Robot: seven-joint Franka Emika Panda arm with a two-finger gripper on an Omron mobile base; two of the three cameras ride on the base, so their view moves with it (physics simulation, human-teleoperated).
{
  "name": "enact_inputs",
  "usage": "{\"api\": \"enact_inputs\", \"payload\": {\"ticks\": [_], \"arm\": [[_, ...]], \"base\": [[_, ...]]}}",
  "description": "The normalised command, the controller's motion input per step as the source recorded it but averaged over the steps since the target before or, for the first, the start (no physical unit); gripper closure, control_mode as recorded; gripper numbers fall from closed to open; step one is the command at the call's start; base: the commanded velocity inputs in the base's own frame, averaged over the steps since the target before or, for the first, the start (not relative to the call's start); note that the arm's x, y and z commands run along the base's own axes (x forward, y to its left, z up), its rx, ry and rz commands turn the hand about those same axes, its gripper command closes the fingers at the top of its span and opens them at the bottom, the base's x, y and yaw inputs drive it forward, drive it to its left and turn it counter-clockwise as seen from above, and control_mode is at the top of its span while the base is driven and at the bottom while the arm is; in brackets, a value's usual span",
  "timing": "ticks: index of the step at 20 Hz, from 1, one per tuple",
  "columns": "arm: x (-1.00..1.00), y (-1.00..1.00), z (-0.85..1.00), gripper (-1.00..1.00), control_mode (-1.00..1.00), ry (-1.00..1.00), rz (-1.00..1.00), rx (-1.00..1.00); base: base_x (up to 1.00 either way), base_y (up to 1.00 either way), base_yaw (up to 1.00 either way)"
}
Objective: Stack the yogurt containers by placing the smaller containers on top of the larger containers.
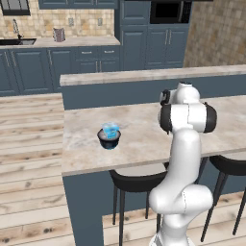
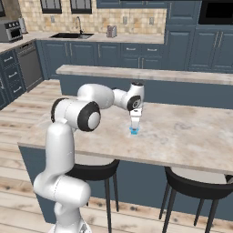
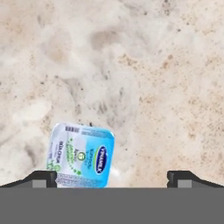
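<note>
Gripper (image 3: 112,177) spread wide and holding nothing, hanging over a light-blue cup (image 3: 81,156) on the marble worktop (image 3: 144,78) (label up); further left, another blue cup (image 1: 110,129) sits atop the dark tub (image 1: 109,140).

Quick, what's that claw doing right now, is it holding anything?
Gripper: open and holding nothing, hanging over the small light-blue cup on the counter.
</note>
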Motion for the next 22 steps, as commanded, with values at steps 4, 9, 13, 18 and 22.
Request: {"api": "enact_inputs", "payload": {"ticks": [4, 9, 13, 18, 22], "arm": [[0.2, 0.0, -0.16, -1.0, -1.0, 0.0, 0.0, 0.0], [0.22, 0.0, -0.15, -1.0, -1.0, 0.0, 0.0, 0.01], [0.19, -0.03, -0.14, -1.0, -1.0, 0.0, 0.0, 0.01], [0.15, -0.09, -0.15, -1.0, -1.0, 0.0, 0.0, 0.03], [0.05, -0.04, -0.15, -1.0, -1.0, 0.0, 0.0, 0.05]], "base": [[0.0, 0.0, 0.0], [0.0, 0.0, 0.0], [0.0, 0.0, 0.0], [0.0, 0.0, 0.0], [0.0, 0.0, 0.0]]}}
